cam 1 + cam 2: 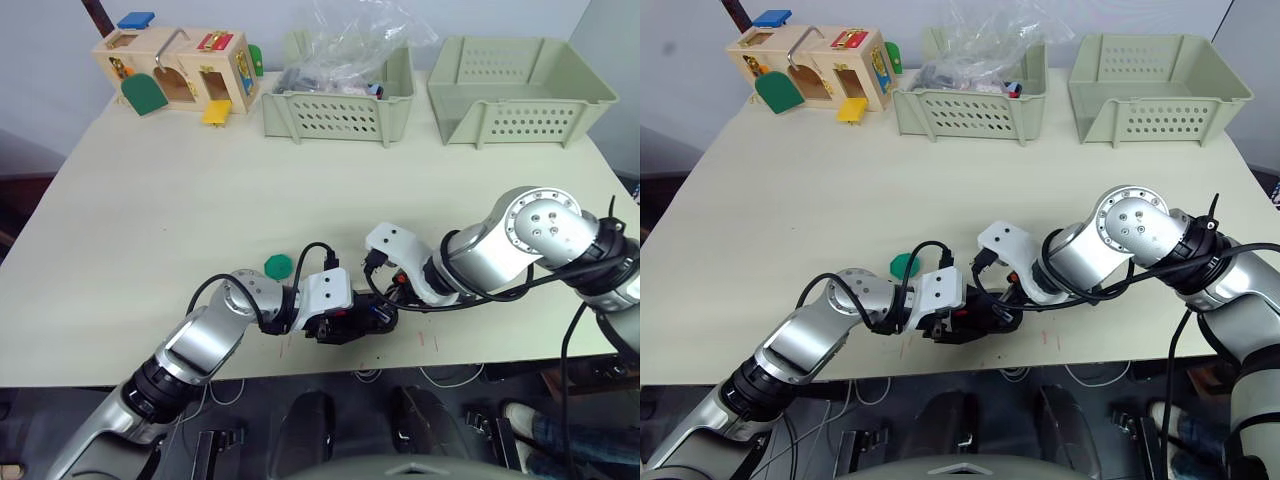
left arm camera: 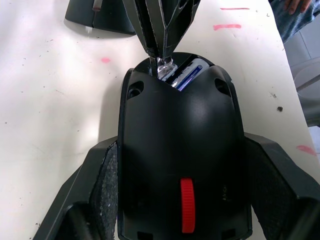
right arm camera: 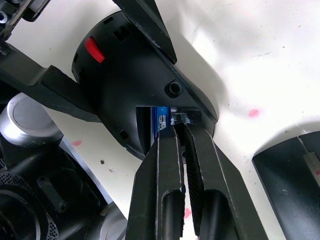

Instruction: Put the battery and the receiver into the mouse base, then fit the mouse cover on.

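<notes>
Gripped between the left gripper's (image 2: 180, 200) fingers, the mouse base (image 2: 182, 150) is being probed by the right gripper (image 3: 182, 122), pinched on the receiver (image 2: 165, 67), beside the battery (image 2: 187, 77).

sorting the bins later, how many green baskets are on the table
2. One basket at the table's far edge holds a clear plastic bag; the other basket sits to its right, apparently empty.

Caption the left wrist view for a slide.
Left gripper clamps the mouse base while the right gripper seats the receiver beside the battery.
</notes>
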